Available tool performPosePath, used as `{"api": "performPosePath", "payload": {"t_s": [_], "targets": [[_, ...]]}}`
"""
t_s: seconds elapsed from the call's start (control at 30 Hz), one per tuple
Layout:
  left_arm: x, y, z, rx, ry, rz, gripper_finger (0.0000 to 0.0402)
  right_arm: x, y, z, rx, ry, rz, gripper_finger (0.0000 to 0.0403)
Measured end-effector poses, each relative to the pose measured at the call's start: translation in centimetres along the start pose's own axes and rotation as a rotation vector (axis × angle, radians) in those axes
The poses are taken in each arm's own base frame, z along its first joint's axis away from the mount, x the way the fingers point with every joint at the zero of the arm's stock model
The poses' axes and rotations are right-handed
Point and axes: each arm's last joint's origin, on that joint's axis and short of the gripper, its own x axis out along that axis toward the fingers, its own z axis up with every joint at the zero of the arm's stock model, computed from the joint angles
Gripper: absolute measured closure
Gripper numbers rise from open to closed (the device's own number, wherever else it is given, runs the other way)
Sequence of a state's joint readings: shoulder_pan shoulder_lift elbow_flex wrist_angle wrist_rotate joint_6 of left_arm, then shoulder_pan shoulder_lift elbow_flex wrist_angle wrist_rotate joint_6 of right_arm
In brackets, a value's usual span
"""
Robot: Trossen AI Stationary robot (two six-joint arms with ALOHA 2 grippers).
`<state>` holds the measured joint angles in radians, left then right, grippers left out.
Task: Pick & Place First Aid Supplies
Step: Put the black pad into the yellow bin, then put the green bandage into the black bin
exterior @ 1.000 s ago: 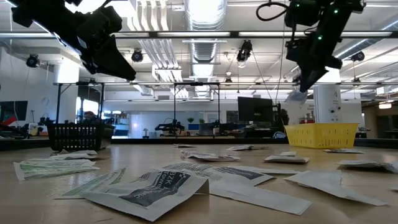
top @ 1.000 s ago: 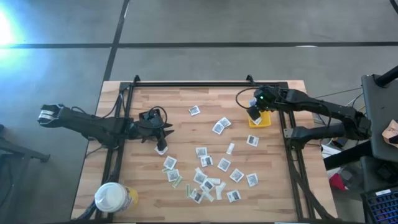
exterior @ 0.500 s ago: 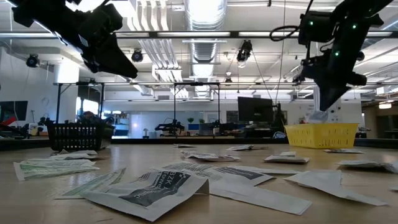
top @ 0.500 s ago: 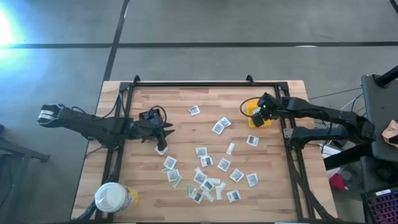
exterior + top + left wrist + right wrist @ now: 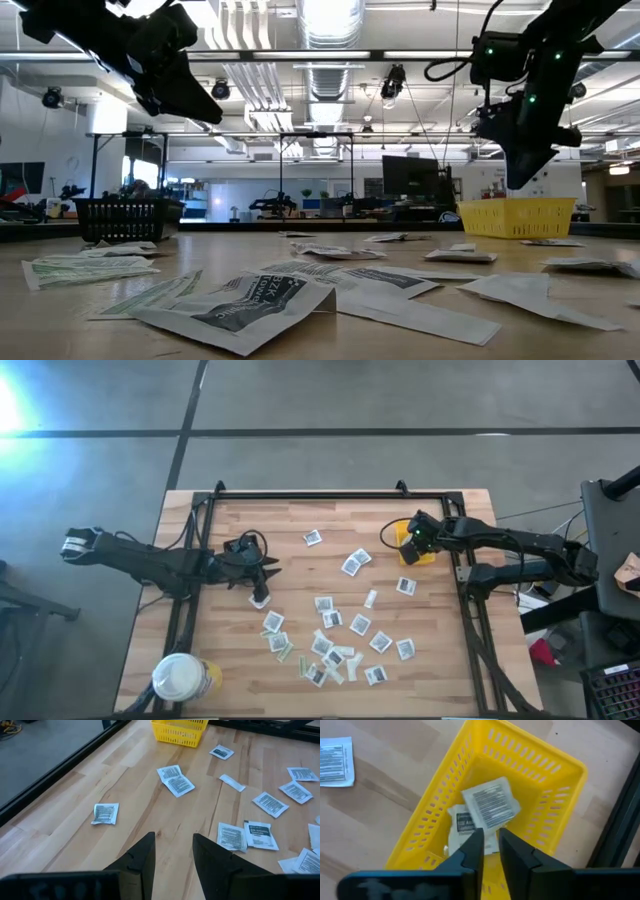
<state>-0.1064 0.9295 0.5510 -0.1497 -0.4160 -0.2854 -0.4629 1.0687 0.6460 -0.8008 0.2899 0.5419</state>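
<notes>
Released since last frame — packet (image 5: 491, 803) lies tilted in yellow bin (image 5: 560, 775); right tool (image 5: 490, 845) narrow, empty.

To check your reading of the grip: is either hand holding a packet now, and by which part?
Neither. The right hand hangs empty over the yellow bin, its packet lying inside; the left hand is open and empty.

Two robot arms; one yellow bin (image 5: 419, 549) holding two packets (image 5: 490, 805); roughly twenty packets (image 5: 330, 618) loose on table; one white-lidded tub (image 5: 180, 678); one black basket (image 5: 120, 218)
</notes>
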Motion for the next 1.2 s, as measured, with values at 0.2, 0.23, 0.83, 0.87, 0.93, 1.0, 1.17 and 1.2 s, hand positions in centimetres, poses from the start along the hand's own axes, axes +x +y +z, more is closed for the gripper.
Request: {"api": "performPosePath", "payload": {"t_s": [0.2, 0.23, 0.83, 0.87, 0.93, 1.0, 1.17, 1.2], "targets": [[0.0, -0.1, 0.0, 0.034, 0.008, -0.027, 0.0278, -0.3, -0.2, 0.0, 0.002, -0.028, -0.016, 0.0301], [0.0, -0.1, 0.0, 0.034, 0.012, -0.044, 0.0279, -0.4, -0.2, 0.0, 0.004, -0.034, -0.012, 0.0297], [-0.8, -2.8, 2.2, -0.105, 0.308, -0.210, 0.0280, -3.7, -0.4, 1.5, -0.032, -0.162, 0.073, 0.0299], [-0.8, -3.2, 2.3, -0.129, 0.334, -0.220, 0.0280, -3.7, -0.4, 1.5, -0.032, -0.161, 0.072, 0.0301], [-0.6, -4.0, 2.5, -0.172, 0.382, -0.239, 0.0280, -3.7, -0.4, 1.5, -0.036, -0.161, 0.072, 0.0305], [-0.3, -4.8, 2.8, -0.221, 0.410, -0.257, 0.0280, -3.7, -0.4, 1.5, -0.037, -0.161, 0.072, 0.0308], [0.2, -6.6, 3.2, -0.331, 0.484, -0.289, 0.0280, -3.7, -0.4, 1.5, -0.048, -0.160, 0.070, 0.0316], [0.3, -7.0, 3.2, -0.358, 0.500, -0.292, 0.0280, -3.7, -0.4, 1.5, -0.049, -0.160, 0.070, 0.0318]]}}
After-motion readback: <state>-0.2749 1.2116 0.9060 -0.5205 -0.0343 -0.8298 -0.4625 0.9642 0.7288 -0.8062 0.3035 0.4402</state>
